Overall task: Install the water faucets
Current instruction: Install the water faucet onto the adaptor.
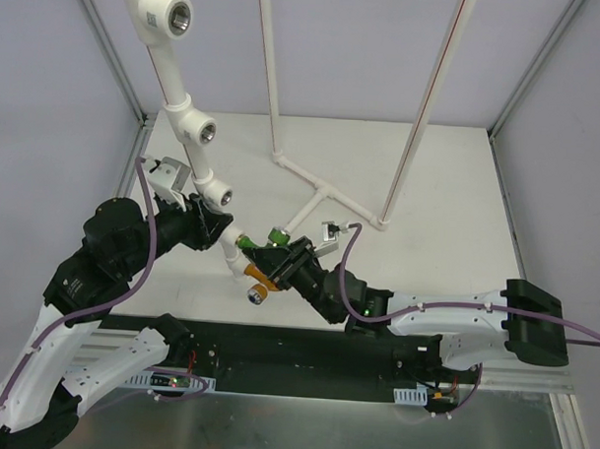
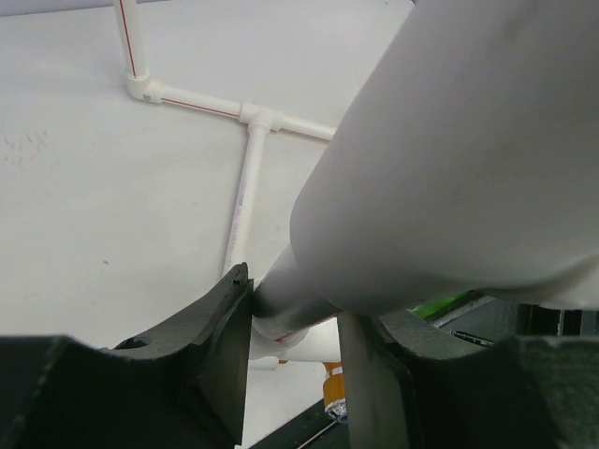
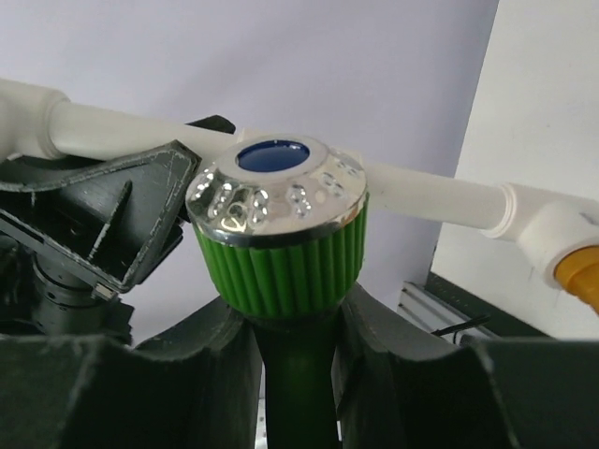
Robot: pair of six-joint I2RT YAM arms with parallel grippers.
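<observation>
The right gripper (image 3: 298, 351) pinches the green faucet (image 3: 278, 234) by its stem, and the left gripper (image 2: 295, 313) is clamped on the white pipe (image 2: 449, 159) just to its left. Nearer, the orange faucet (image 1: 261, 284) appears seated in its fitting (image 1: 241, 266). The green faucet seems not yet fully installed.

I have little room low on the slanted pipe (image 1: 206, 162): my left gripper (image 1: 221, 234) clamps it, and my right gripper (image 1: 279, 251) holds the green faucet (image 1: 273, 234) just beside, with the orange faucet (image 1: 261, 282) beneath. The upright pipes (image 1: 269, 66) fence the middle. The table (image 1: 458, 220) to their right is passable.
</observation>
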